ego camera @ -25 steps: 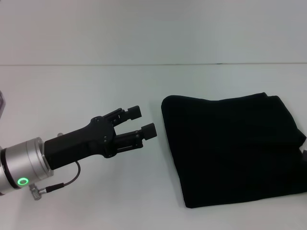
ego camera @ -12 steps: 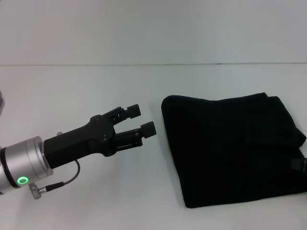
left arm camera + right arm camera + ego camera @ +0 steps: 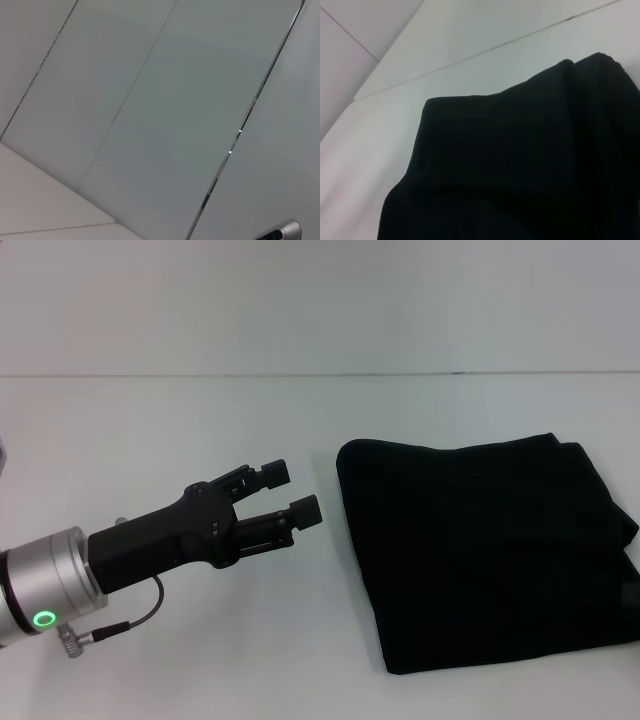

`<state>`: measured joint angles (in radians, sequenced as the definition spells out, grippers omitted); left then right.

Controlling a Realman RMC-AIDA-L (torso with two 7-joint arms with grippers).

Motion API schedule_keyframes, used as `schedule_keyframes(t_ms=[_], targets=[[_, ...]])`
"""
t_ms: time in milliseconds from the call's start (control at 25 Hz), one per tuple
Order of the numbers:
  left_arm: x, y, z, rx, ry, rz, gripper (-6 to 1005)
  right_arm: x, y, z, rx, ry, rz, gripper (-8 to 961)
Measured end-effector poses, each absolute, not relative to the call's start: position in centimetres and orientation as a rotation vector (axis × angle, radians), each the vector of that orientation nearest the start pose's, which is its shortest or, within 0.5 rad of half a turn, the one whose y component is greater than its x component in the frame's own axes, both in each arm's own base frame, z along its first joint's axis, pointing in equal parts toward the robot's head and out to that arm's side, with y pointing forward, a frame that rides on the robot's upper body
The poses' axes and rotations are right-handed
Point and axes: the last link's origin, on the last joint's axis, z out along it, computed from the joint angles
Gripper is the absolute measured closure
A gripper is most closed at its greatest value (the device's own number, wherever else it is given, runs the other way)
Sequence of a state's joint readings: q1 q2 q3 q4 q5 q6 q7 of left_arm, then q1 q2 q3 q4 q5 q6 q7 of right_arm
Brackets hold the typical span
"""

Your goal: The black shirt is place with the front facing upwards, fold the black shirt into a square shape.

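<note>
Head view: I saw the black shirt (image 3: 485, 550) folded on the bench (image 3: 200, 420); left gripper (image 3: 290, 492) released beside it, apart.

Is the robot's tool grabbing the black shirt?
No, the left tool hangs open over the white table, apart from the folded black shirt.

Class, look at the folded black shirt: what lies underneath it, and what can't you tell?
The black shirt lies folded flat on the white table. Its own lower layers and the lettering are covered. The left hand hovers open beside it, not touching.
</note>
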<state>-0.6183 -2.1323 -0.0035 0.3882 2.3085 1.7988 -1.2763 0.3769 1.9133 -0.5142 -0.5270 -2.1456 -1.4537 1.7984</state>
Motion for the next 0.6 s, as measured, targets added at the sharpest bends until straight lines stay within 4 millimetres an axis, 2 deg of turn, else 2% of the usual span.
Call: schedule_keyframes(t_ms=[320, 600], targets=[[-24.6, 30.2, -1.9, -2.534, -0.833, -1.293, 50, 38.3, 27.6, 6.2, -2.244, 1.488, 0.557, 889], [-24.5, 30.2, -2.2, -2.529, -0.858, -1.293, 50, 38.8, 26.9, 6.2, -2.212, 1.495, 0.58, 879]])
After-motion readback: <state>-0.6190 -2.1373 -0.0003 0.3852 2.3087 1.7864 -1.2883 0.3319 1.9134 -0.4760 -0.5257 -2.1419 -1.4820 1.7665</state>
